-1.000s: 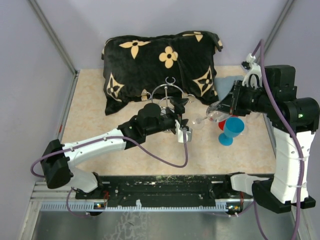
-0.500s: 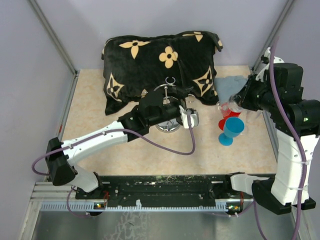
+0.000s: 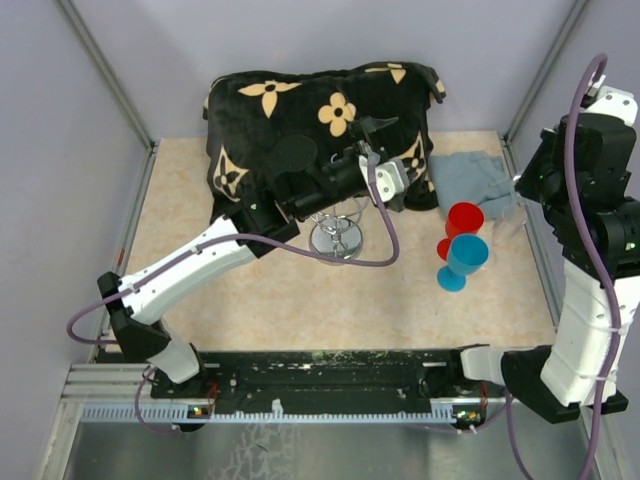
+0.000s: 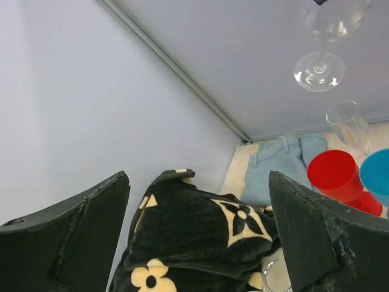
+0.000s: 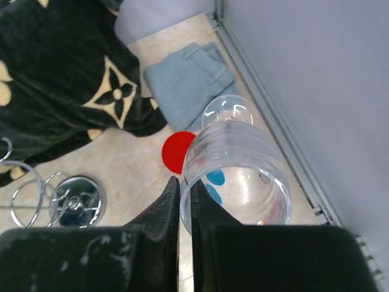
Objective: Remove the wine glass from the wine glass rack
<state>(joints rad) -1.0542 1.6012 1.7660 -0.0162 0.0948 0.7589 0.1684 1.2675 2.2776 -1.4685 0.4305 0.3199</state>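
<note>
The wine glass rack (image 3: 337, 236), a silver wire stand on a round shiny base, stands in front of the pillow with no glass on it; it also shows in the right wrist view (image 5: 74, 201). My right gripper (image 5: 185, 201) is shut on the rim of the clear wine glass (image 5: 243, 161), held high by the right wall with its foot pointing down. The left wrist view shows the wine glass (image 4: 321, 42) hanging in the air. My right gripper (image 3: 528, 182) is far right of the rack. My left gripper (image 3: 388, 152) is open and empty above the pillow.
A black pillow with cream flowers (image 3: 310, 125) lies at the back. A folded blue cloth (image 3: 470, 178), a red cup (image 3: 464, 218) and a blue goblet (image 3: 466, 258) sit right of the rack. Another clear glass (image 4: 348, 121) stands right of the red cup.
My right arm has risen and swung right with the wine glass. My left arm has lifted off the rack and moved back over the pillow, its jaws open.
</note>
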